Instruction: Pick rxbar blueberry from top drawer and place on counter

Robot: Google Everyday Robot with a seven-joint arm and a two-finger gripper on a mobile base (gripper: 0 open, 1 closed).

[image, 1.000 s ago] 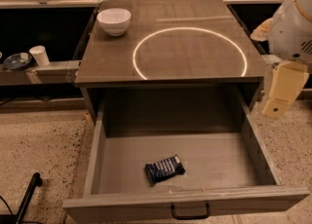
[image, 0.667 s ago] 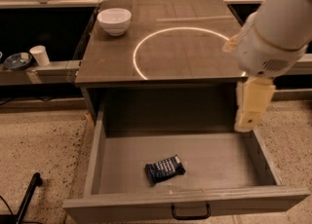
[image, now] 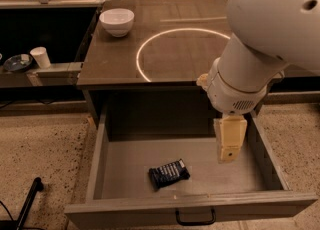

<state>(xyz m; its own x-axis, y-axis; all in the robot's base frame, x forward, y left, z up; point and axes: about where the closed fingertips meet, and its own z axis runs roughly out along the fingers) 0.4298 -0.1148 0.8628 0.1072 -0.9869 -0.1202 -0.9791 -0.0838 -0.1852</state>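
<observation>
The rxbar blueberry, a dark navy wrapper with white print, lies flat on the floor of the open top drawer, left of centre and near the front panel. The drawer's black handle shows at the bottom. The counter above it carries a bright ring of light. My gripper hangs from the large white arm over the right half of the drawer, to the right of and above the bar, not touching it.
A white bowl stands on the counter's back left corner. A white cup and a dark dish sit on a low shelf to the left. A black rod lies on the speckled floor at lower left.
The arm has swung in from the right edge toward the left and lower, bringing the gripper over the drawer's right half. The bar has not moved.
</observation>
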